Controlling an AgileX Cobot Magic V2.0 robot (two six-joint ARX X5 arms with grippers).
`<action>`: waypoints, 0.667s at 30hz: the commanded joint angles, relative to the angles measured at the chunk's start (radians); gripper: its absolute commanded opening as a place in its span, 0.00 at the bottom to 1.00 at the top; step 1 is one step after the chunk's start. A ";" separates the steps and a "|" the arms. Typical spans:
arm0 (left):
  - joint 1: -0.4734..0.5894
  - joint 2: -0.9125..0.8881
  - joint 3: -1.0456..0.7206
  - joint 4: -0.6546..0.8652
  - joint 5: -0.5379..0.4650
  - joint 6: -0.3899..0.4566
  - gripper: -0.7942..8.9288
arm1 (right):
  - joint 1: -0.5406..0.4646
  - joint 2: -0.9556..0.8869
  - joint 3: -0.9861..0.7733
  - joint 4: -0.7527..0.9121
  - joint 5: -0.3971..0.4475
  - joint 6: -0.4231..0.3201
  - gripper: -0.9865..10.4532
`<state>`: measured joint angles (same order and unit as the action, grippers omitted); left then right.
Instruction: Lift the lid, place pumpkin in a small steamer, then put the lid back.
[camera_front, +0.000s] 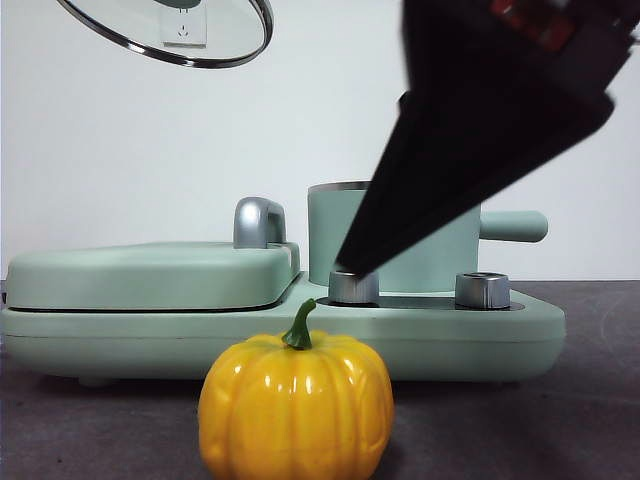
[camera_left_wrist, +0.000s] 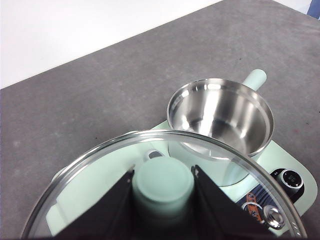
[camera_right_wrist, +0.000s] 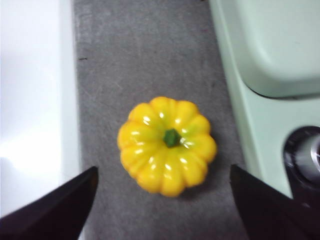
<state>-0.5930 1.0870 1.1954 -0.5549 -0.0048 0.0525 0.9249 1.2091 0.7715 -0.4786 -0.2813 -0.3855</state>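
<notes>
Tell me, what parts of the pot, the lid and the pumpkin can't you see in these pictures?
- The small steamer: front view, the right gripper covers much of its wall.
- The lid: front view, cut off by the top edge.
- The lid's knob: left wrist view, its sides are hidden by the left gripper.
- The pumpkin: front view, its bottom is cut off.

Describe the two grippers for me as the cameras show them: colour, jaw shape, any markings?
Both are matte black. The left gripper shows two flat, wedge-shaped jaws with straight edges, plain and unmarked. The right gripper has the same dark, angular jaws, blurred at the frame's edge. In the front view one arm appears as a big black tapering wedge with small red patches near its upper end; no cables show.
</notes>
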 joint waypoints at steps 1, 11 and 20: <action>-0.006 -0.002 0.013 0.027 -0.005 0.011 0.09 | 0.027 0.049 0.016 0.031 0.023 0.004 0.48; -0.003 -0.002 0.013 0.028 -0.005 0.018 0.09 | 0.042 0.154 0.016 0.072 0.070 0.011 0.55; 0.019 -0.002 0.013 0.028 -0.005 0.018 0.09 | 0.042 0.204 0.016 0.140 0.037 0.051 0.55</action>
<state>-0.5709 1.0870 1.1954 -0.5541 -0.0055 0.0597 0.9550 1.3918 0.7715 -0.3485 -0.2379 -0.3645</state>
